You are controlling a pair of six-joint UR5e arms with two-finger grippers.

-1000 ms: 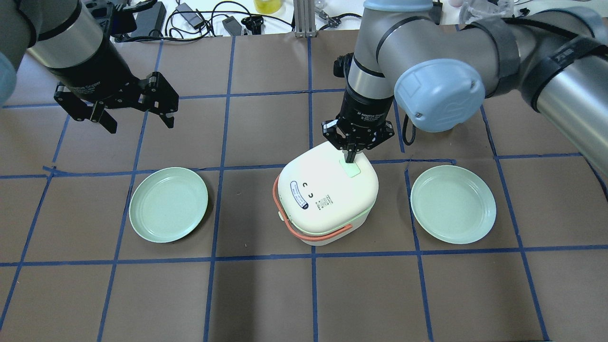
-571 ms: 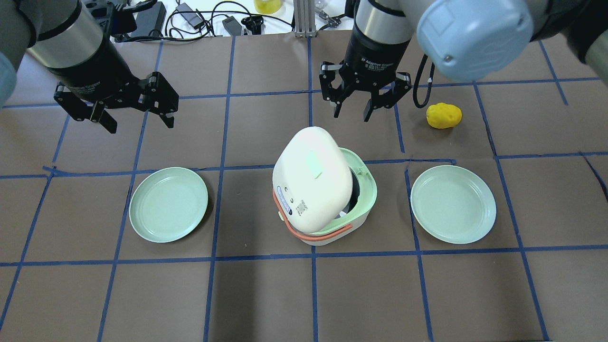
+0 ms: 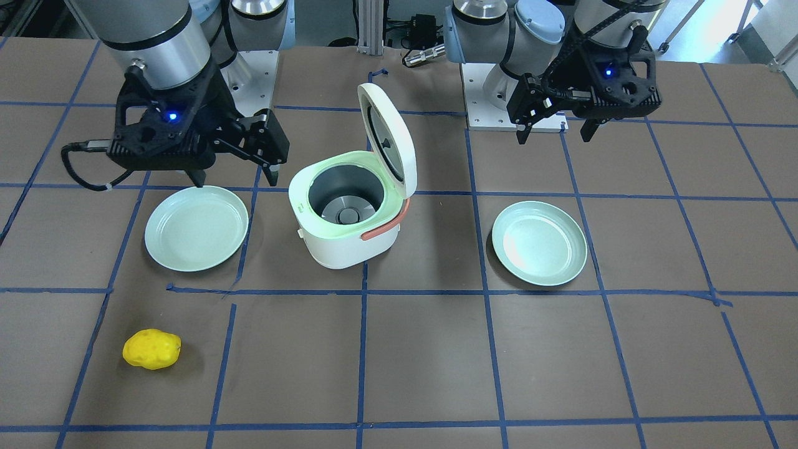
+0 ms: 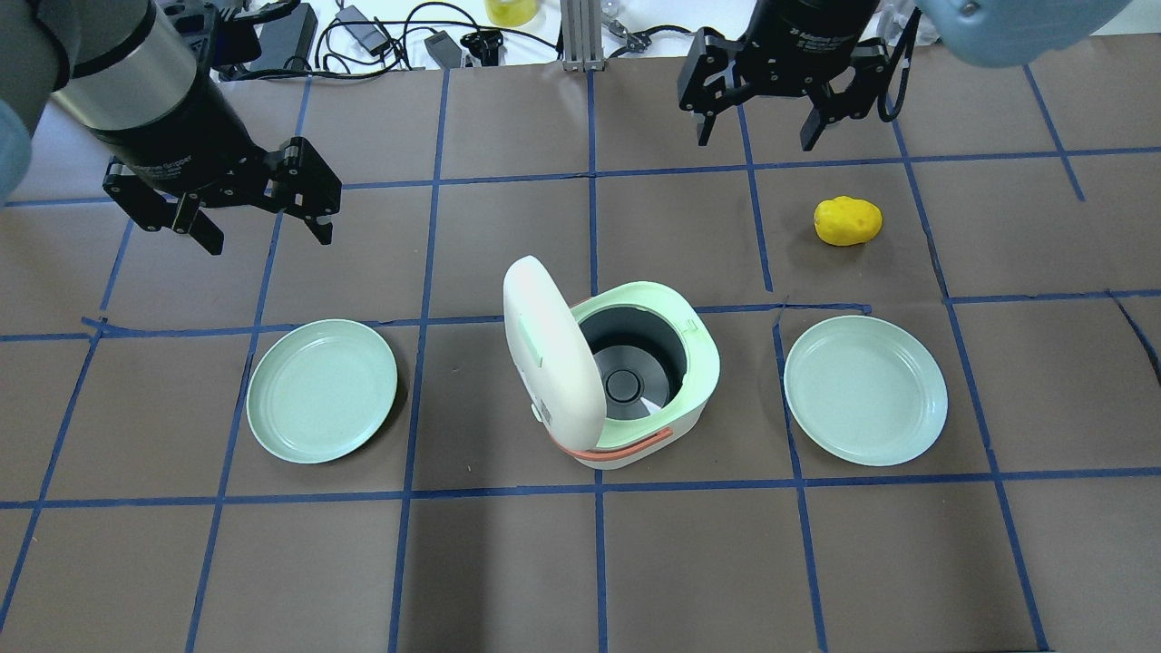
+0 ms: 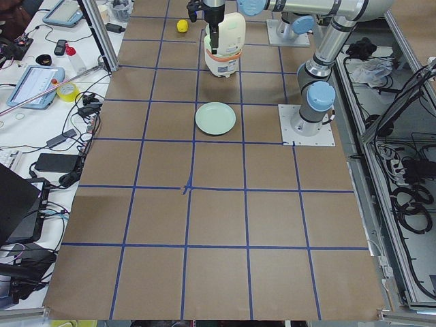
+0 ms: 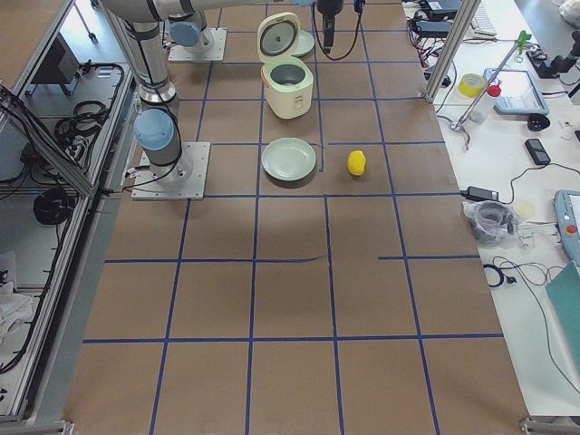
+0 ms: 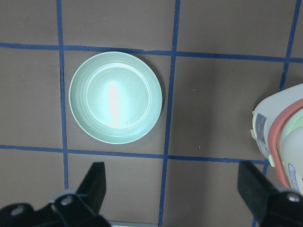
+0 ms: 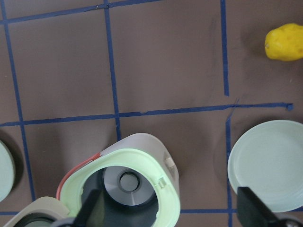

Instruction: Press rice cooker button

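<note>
The white rice cooker stands mid-table with a green rim and an orange handle. Its lid stands open and upright, and the grey inner pot is empty. The pale green lid button shows edge-on on the lid's outer face. My right gripper is open and empty, raised well behind the cooker; the cooker shows below it in the right wrist view. My left gripper is open and empty, hovering at the far left behind a plate.
Two pale green plates lie either side of the cooker, the left plate and the right plate. A yellow lumpy object lies behind the right plate. Cables and clutter line the table's far edge.
My right gripper was shut with its tips on the lid button; it has lifted away to the back and opened. The lid has swung open to upright. The left arm has not moved.
</note>
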